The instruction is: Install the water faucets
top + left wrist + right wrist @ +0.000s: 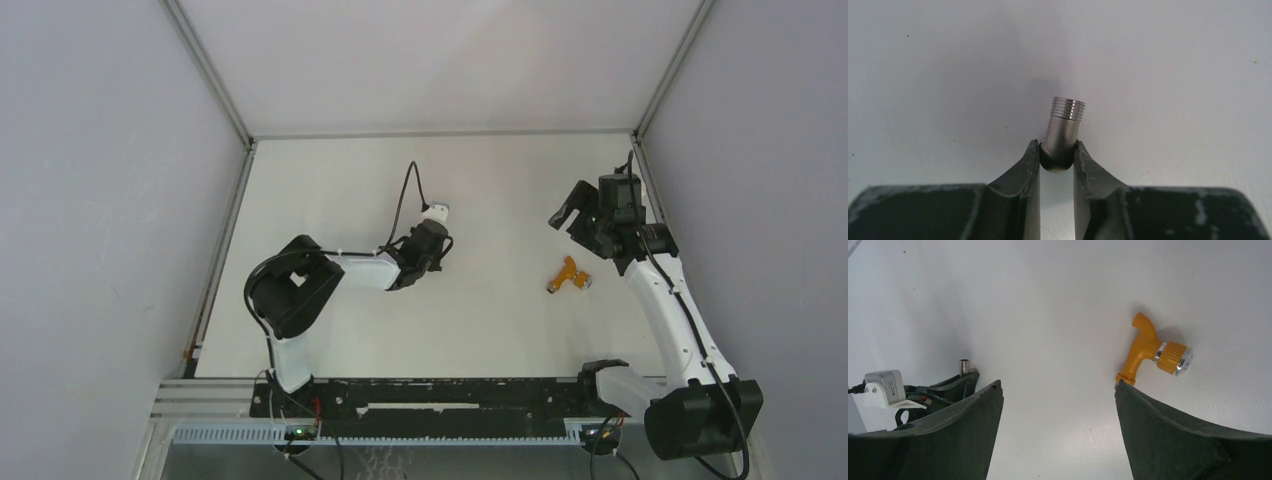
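While my left gripper (1057,150) is clamped on the grey metal fitting (1066,122), whose threaded end pokes out tilted, my right gripper (1058,385) hangs spread wide over the desk (1048,300). The orange tap body (1145,347) lies flat near one of its fingers, and the fitting is held well apart, left of the tap.

You see the right end effector (1058,384) spread wide above the white bench (1048,290). The orange tap (1147,347) lies just beside one fingertip. Far left, the left end effector (962,381) grips a grey fitting (964,366).
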Robot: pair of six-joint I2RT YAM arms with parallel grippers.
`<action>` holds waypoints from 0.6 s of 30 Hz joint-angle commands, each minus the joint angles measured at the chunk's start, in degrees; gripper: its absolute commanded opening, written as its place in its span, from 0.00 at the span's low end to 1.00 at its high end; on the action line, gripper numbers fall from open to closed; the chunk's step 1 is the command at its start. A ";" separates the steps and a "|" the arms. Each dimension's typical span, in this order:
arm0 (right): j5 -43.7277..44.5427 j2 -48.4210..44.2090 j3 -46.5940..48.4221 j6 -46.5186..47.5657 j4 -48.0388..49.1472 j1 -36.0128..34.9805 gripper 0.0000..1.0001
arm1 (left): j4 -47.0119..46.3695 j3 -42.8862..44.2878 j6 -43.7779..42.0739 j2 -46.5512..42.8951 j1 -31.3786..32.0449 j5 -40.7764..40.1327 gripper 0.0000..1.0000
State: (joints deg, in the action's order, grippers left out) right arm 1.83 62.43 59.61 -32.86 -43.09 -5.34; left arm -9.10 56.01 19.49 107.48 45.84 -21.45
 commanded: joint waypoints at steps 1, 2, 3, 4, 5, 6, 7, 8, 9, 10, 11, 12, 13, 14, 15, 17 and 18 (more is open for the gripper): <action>0.32 -0.08 0.13 -0.40 1.78 -0.45 0.88 | -2.61 -1.70 0.85 -0.71 0.17 2.46 0.02; 0.22 -0.09 0.14 -0.49 1.80 -0.52 0.89 | -1.78 -1.46 1.18 -0.63 0.12 2.96 0.04; 0.28 -0.12 0.08 -0.46 1.79 -0.54 0.89 | -0.58 -0.98 1.59 -0.42 -0.02 3.47 0.07; 0.31 -0.22 0.07 -0.51 1.80 -0.59 0.89 | 1.73 0.07 2.12 -0.05 -0.16 3.73 0.09; 0.36 -0.33 0.12 -0.49 1.81 -0.63 0.89 | 4.46 1.51 2.49 0.57 -0.36 4.04 0.12; 0.46 -0.43 0.12 -0.53 1.79 -0.63 0.89 | 7.13 2.93 2.94 1.35 -0.58 4.31 0.13; 0.57 -0.47 0.12 -0.46 1.72 -0.63 0.89 | 9.50 4.30 2.90 2.00 -0.68 4.53 0.15; 0.61 -0.53 0.10 -0.54 1.70 -0.63 0.89 | 11.58 5.24 2.88 2.70 -0.73 4.77 0.18; 0.67 -0.56 0.09 -0.53 1.63 -0.68 0.89 | 12.94 6.01 2.88 3.14 -0.71 5.16 0.19; 0.72 -0.66 0.07 -0.57 1.53 -0.64 0.89 | 13.93 6.51 2.92 3.45 -0.70 5.31 0.20; 0.72 -0.71 0.06 -0.62 1.40 -0.68 0.89 | 14.43 6.65 2.83 3.55 -0.75 5.70 0.22; 0.83 -0.80 0.11 -0.65 1.30 -0.72 0.89 | 14.54 6.47 2.84 3.45 -0.80 5.92 0.26; 0.94 -0.82 0.02 -0.67 1.26 -0.76 0.89 | 14.44 6.24 2.88 3.32 -0.78 6.21 0.30; 1.02 -0.82 0.06 -0.69 1.15 -0.82 0.89 | 14.43 6.12 2.77 3.22 -0.79 6.65 0.36; 1.11 -0.91 0.08 -0.71 1.09 -0.81 0.89 | 14.27 5.87 2.71 3.07 -0.83 7.10 0.45; 1.39 -1.06 0.06 -0.70 0.95 -0.89 0.89 | 14.12 5.66 2.43 3.00 -0.77 8.05 0.50; 1.62 -1.13 0.06 -0.68 0.87 -0.90 0.89 | 14.04 5.61 2.45 2.92 -0.84 8.43 0.50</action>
State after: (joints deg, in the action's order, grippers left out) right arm 2.20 62.52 59.61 -33.10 -43.11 -5.76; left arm -0.71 61.63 21.08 109.03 45.08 -17.37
